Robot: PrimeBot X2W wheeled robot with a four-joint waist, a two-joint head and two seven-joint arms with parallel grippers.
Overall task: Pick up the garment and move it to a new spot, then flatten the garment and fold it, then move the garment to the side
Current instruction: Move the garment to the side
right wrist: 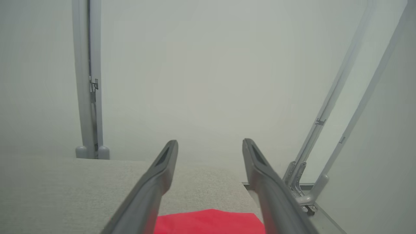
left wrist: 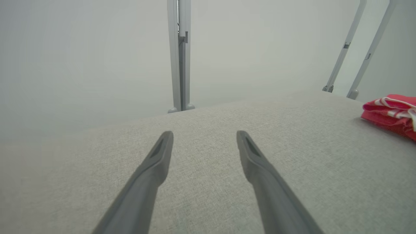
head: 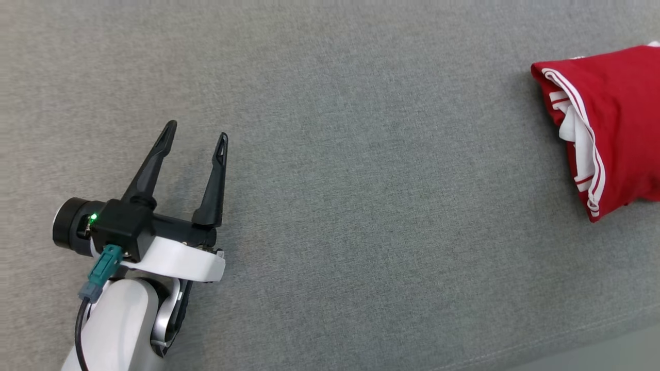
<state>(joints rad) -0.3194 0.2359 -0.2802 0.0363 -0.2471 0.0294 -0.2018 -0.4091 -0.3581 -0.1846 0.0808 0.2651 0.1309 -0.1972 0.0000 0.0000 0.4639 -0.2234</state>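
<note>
The garment (head: 608, 123) is red with white stripes and lies folded in a compact bundle at the right edge of the grey cloth surface (head: 361, 180). It also appears at the far right of the left wrist view as the garment (left wrist: 391, 113). My left gripper (head: 198, 135) stands open at the lower left, far from the fabric, with nothing between its fingers (left wrist: 156, 162). My right gripper (right wrist: 209, 144) is open too, held high above the garment (right wrist: 211, 222), whose red edge lies below and between the two fingers without touching them.
Grey metal frame posts (left wrist: 180, 55) rise behind the far edge of the cloth surface, with slanted struts (right wrist: 328, 130) at its right corner. A pale wall stands behind. The surface's front edge (head: 593, 340) runs along the lower right.
</note>
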